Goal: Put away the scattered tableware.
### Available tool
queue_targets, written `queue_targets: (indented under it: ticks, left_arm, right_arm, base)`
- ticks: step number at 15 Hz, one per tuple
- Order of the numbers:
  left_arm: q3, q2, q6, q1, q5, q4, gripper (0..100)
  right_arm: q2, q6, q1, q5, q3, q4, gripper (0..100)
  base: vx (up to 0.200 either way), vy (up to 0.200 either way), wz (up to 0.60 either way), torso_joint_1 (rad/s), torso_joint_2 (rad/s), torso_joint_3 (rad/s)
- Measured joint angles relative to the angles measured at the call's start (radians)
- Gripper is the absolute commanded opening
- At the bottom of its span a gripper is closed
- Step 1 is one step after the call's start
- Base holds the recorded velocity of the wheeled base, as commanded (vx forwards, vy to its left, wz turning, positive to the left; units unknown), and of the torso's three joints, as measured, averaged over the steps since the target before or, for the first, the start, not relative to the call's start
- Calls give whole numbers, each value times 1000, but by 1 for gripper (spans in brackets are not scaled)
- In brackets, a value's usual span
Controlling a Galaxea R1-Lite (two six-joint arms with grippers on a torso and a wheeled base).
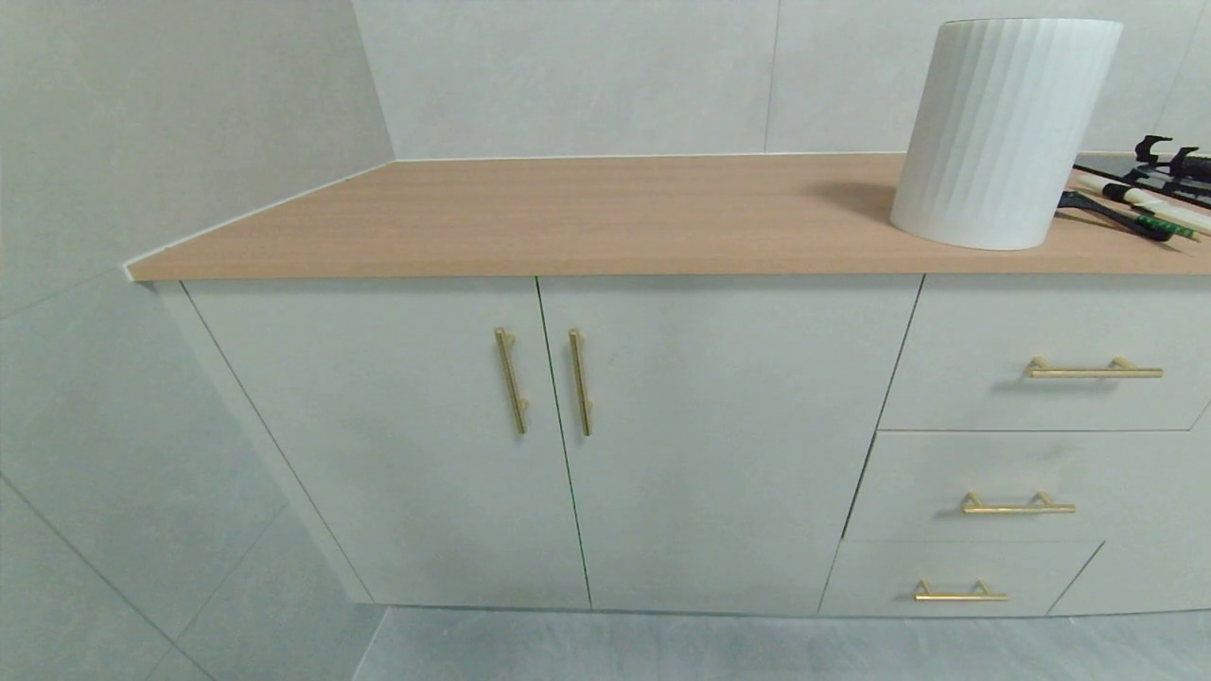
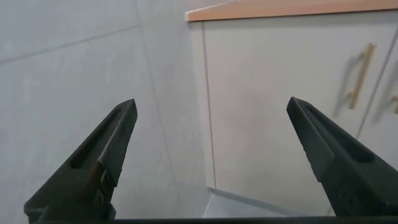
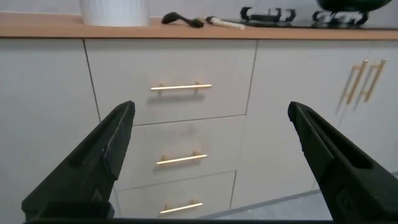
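Task looks barely started: the utensils (image 1: 1135, 203) lie loose on the counter (image 1: 568, 213), at its right end, just beside the white ribbed canister (image 1: 1003, 132) on the side away from the corner wall. There are a few long-handled pieces, dark and pale, lying flat and partly crossed; an exact count is hard to tell. From the right wrist they show on the counter edge past the canister, with a black hob (image 3: 267, 14) beyond them. Left gripper (image 2: 211, 102) has its jaws spread wide with nothing between them and sits low, facing the wall corner and the left cabinet door (image 2: 280, 106). Right gripper (image 3: 211, 106) is likewise wide apart and empty, low in front of the drawers (image 3: 171, 74), well below the counter top. Doors and all three drawers are closed, so no storage is opened yet. Nothing is picked up or stowed as far as visible. Left to do, by my guess: raise an arm to counter height, grasp each utensil, and drop it in the canister or a drawer; which one is meant is unclear
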Motion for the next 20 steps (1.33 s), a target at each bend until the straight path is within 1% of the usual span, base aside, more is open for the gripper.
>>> queue_targets:
  ticks: [2, 3, 4, 5, 6, 7, 9, 10, 12, 14, 16, 20]
  left_arm:
    - [53, -39, -5, 24, -6, -7, 100]
    - [92, -49, -5, 27, -24, -12, 100]
    - [145, -57, -6, 29, -72, -19, 100]
    - [191, -61, -9, 30, -135, -45, 100]
    - [231, -63, -18, 30, -212, -70, 100]
    - [256, -65, -29, 30, -280, -72, 100]
    - [274, -66, -42, 31, -365, -23, 100]
    - [278, -67, -61, 30, -389, -2, 100]
    - [280, -67, -92, 29, -393, -2, 100]
    - [280, -67, -120, 28, -392, -3, 100]
    - [280, -67, -127, 28, -391, -3, 100]
    - [280, -68, -128, 28, -391, -3, 100]
  right_arm:
    - [-56, 6, -36, 20, 49, 12, 100]
    - [-75, 15, -44, 21, 91, -3, 100]
    - [-87, 20, -49, 49, 142, -19, 100]
    - [-93, 27, -51, 99, 182, -25, 100]
    - [-99, 53, -52, 161, 212, 21, 100]
    - [-102, 88, -52, 214, 230, 67, 100]
    - [-105, 100, -53, 297, 240, 84, 100]
    - [-106, 106, -53, 336, 241, 123, 100]
    - [-106, 120, -52, 363, 242, 125, 100]
    - [-107, 133, -51, 360, 243, 124, 100]
    - [-107, 140, -51, 358, 244, 124, 100]
    - [-106, 134, -51, 364, 244, 124, 100]
  base:
    - [0, 0, 0, 0, 0, 0]
    - [0, 0, 0, 0, 0, 0]
    - [0, 0, 0, 0, 0, 0]
    - [0, 0, 0, 0, 0, 0]
    - [0, 0, 0, 0, 0, 0]
    - [0, 0, 0, 0, 0, 0]
    - [0, 0, 0, 0, 0, 0]
    - [0, 0, 0, 0, 0, 0]
    - [0, 0, 0, 0, 0, 0]
    - [0, 0, 0, 0, 0, 0]
    - [0, 0, 0, 0, 0, 0]
    - [0, 0, 0, 0, 0, 0]
